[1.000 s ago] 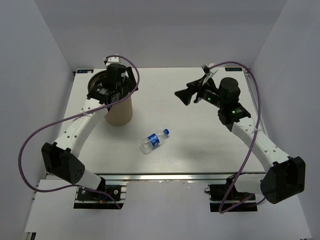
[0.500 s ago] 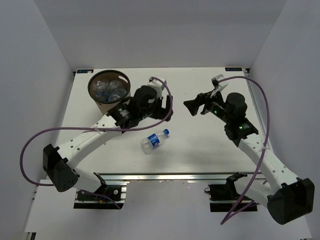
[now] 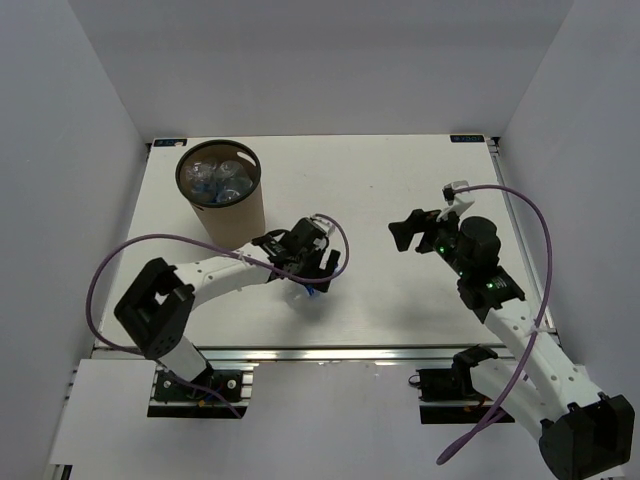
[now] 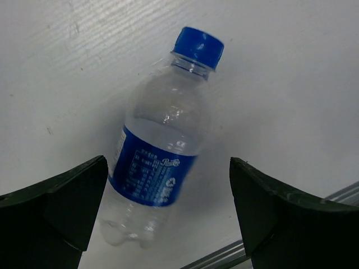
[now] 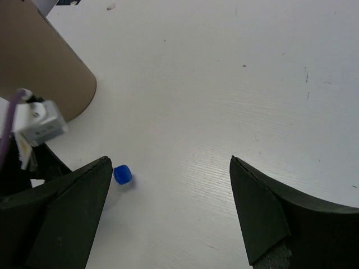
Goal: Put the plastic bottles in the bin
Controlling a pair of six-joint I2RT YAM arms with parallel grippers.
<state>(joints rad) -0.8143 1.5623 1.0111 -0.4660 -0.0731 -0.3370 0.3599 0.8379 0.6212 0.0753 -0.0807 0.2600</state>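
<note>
One plastic bottle (image 4: 160,162) lies on its side on the white table, its blue cap (image 4: 197,47) pointing away from the wrist. My left gripper (image 4: 168,168) is open and low over it, one finger on each side of the body, not closed on it. In the top view the left gripper (image 3: 312,270) hides most of this bottle (image 3: 316,290). The brown bin (image 3: 232,222) stands at the back left with several bottles (image 3: 218,180) inside. My right gripper (image 3: 410,232) is open and empty above the table's right half.
The right wrist view shows the bin's wall (image 5: 39,61) at the upper left, part of my left wrist (image 5: 39,126) and the bottle's blue cap (image 5: 122,174). The table's front rail (image 4: 348,190) runs close to the bottle.
My left arm swung from above the bin down to the lying bottle and now straddles it. My right arm drew back toward the near right, gripper still open.
</note>
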